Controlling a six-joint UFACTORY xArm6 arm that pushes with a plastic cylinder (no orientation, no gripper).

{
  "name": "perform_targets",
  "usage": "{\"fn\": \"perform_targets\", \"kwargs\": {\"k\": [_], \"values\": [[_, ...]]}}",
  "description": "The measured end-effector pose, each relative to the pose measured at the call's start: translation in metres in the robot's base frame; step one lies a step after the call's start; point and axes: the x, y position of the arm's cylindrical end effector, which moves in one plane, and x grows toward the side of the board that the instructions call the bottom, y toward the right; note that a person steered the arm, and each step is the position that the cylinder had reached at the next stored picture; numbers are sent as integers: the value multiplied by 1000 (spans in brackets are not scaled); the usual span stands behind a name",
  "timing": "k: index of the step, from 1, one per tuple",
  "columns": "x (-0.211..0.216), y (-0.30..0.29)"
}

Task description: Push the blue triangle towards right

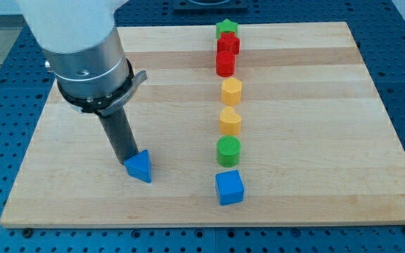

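Note:
The blue triangle (140, 166) lies on the wooden board (315, 176) at the lower left of centre. My tip (126, 161) stands just to the triangle's left, touching or nearly touching its left edge. The rod rises from there to the arm's grey and white body at the view's top left.
A column of blocks runs down the middle: a green star (226, 29), two red blocks (228, 44) (225, 63), a yellow hexagon, a yellow heart, a green cylinder (228, 150) and a blue cube (230, 187). The blue cube lies to the triangle's right, slightly lower.

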Motion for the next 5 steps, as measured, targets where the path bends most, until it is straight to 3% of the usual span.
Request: {"fn": "perform_targets", "kwargs": {"k": [5], "values": [[38, -1]]}}
